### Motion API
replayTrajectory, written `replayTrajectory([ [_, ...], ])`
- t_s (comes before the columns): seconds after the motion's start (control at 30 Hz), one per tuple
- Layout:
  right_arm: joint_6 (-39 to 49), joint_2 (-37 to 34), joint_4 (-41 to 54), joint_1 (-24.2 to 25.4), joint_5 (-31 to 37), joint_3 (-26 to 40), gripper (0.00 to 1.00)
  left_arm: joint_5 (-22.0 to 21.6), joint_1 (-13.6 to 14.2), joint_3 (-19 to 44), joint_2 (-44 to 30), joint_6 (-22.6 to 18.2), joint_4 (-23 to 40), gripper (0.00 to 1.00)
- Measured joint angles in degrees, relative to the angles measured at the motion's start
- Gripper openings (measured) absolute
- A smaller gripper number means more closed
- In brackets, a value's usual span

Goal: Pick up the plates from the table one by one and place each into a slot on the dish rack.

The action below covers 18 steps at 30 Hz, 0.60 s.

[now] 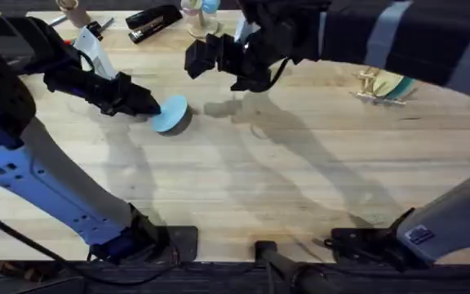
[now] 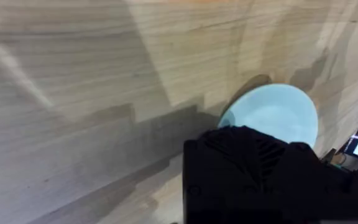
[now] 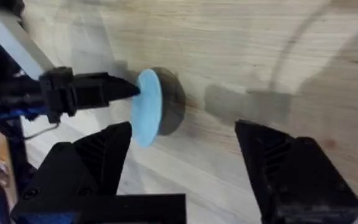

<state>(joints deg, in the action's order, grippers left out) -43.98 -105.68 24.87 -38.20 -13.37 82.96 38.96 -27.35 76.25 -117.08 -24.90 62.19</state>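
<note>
Gripping the pale blue plate [image 1: 170,113] at left centre of the overhead frame, left gripper [image 1: 152,104] clamped on its edge.
Left arm comes in from the upper left of the overhead frame, black fingers pinched on the plate's left rim; plate is tilted up on edge, its lower rim on or just above the desk [image 1: 243,188], dark shadow under it. Left wrist view: plate [image 2: 277,115] sits just past the black gripper body, desk [image 2: 73,93] grain all round. Right gripper [image 1: 219,61] hangs at upper centre of the overhead frame, right of the plate and apart from it, jaws spread wide, holding nothing. Right wrist view: its own gripper [image 3: 185,177] wide open, plate [image 3: 148,107] edge-on beyond, left gripper [image 3: 124,89] tips on it. Dish rack [image 1: 382,85] at upper right on the desk, a teal plate [image 1: 401,85] standing in it.
</note>
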Motion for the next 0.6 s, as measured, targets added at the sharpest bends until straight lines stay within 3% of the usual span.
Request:
replayTrajectory([
  [0.3,-6.94,-4.38,-8.06,-3.64,-2.29,0.0,0.993,0.0,0.0,0.0,0.0,0.01,0.0,0.041],
  [0.6,-13.05,-7.87,-9.92,-6.61,-3.21,0.0,0.994,0.01,0.0,0.0,0.0,0.01,-0.04,0.041],
])
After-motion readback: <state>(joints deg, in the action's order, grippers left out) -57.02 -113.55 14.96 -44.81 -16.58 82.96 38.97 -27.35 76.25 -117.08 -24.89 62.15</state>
